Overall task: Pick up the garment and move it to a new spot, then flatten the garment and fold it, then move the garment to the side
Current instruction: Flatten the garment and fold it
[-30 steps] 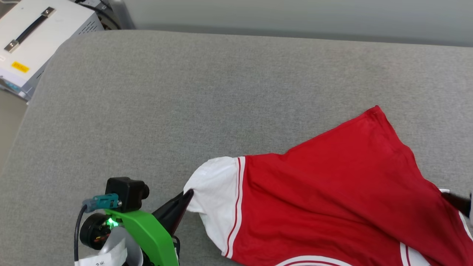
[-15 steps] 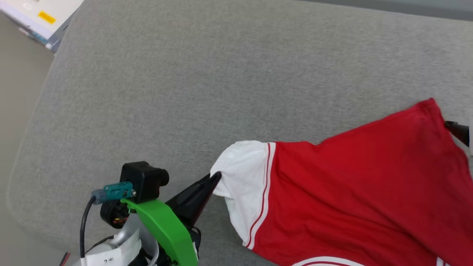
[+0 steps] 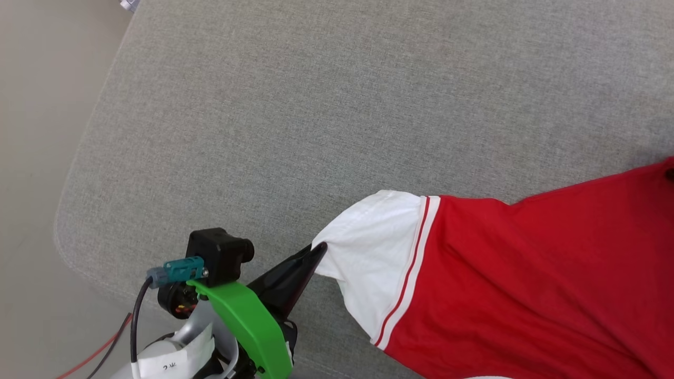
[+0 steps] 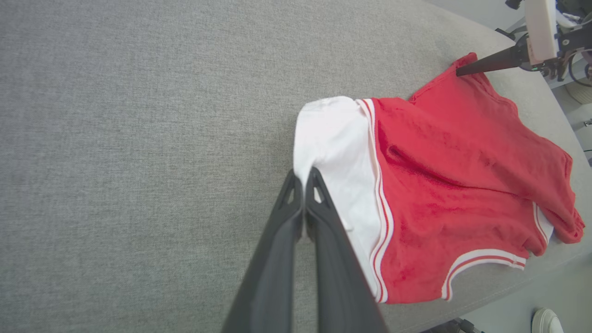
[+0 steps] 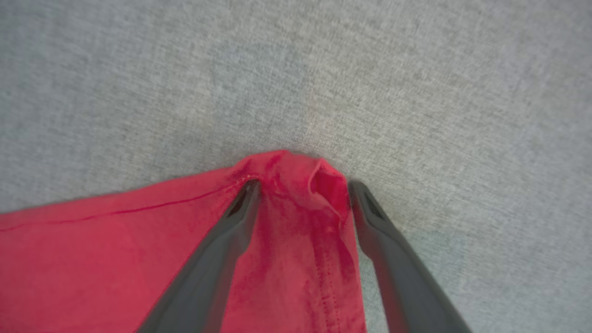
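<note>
— lying where, the garment (image 3: 526,273)?
— on a grey fabric-covered surface (image 3: 316,105), toward the right side of the head view. the body is red. one white sleeve (image 3: 374,247), edged with red-and-white trim, points left. past the surface's rounded left edge is pale floor (image 3: 31,158).
— and the left gripper (image 3: 318,247)?
— its two dark fingers are pressed together, pinching the edge of the white sleeve at their tips.
— the right gripper (image 5: 303,185)?
— its fingers stand wide apart, low against the surface. they straddle a bunched red corner (image 5: 296,166) of the garment. one finger lies over the red cloth and the other rests just beside it on the grey. the cloth sits loose between them. in the left wrist view that corner is the topmost part of the garment.
</note>
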Tool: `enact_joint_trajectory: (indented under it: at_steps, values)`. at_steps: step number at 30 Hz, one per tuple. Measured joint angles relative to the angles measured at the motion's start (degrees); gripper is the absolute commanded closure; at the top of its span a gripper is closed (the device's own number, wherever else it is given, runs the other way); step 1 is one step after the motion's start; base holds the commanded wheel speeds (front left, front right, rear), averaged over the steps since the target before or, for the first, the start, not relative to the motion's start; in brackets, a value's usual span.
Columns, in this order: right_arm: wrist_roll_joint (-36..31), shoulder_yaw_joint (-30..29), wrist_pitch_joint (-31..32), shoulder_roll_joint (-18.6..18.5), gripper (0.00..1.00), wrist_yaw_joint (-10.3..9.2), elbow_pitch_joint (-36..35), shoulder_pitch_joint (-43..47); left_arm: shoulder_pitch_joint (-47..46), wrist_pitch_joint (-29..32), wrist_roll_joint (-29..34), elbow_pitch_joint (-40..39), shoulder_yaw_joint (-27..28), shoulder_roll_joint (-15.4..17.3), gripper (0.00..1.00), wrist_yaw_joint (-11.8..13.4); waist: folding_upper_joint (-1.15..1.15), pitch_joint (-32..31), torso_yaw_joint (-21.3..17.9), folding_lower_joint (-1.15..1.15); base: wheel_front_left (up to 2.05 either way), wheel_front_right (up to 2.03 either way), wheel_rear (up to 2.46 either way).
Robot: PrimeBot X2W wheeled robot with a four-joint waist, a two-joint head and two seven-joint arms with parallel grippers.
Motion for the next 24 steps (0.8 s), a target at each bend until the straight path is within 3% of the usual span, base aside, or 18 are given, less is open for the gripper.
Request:
enact_joint_trajectory:
  at_steps: [1, 2, 17, 24]
  values:
    - [0.00, -0.07, 0.14, -0.04, 0.82, 0.00, -0.08, -0.01, 0.00, 0.00, 0.01, 0.18, 0.03, 0.01, 1.00, 0.00, 0.00, 0.05, 0.09, 0.00, 0.00, 0.00, 0.00]
    - [0.00, -0.12, 0.12, -0.01, 1.00, 0.00, -0.07, -0.01, -0.01, 0.00, 0.01, 0.30, 0.02, 0.00, 1.00, 0.00, 0.00, 0.02, 0.10, 0.00, 0.00, 0.00, 0.00]
    - [3.27, 1.99, -13.01, 1.81, 1.00, 0.00, 3.23, -0.08, -0.03, -1.10, 0.19, 1.08, 1.63, 0.45, 1.00, 1.29, 0.00, -4.29, -2.50, 0.00, 0.00, 0.00, 0.00]
    - [6.24, 2.74, -19.74, 0.46, 1.00, 0.00, 4.42, -0.29, 0.09, -1.78, 0.19, 0.55, 2.93, 0.92, 1.00, 2.60, 0.00, -7.77, -4.73, 0.00, 0.00, 0.00, 0.00]
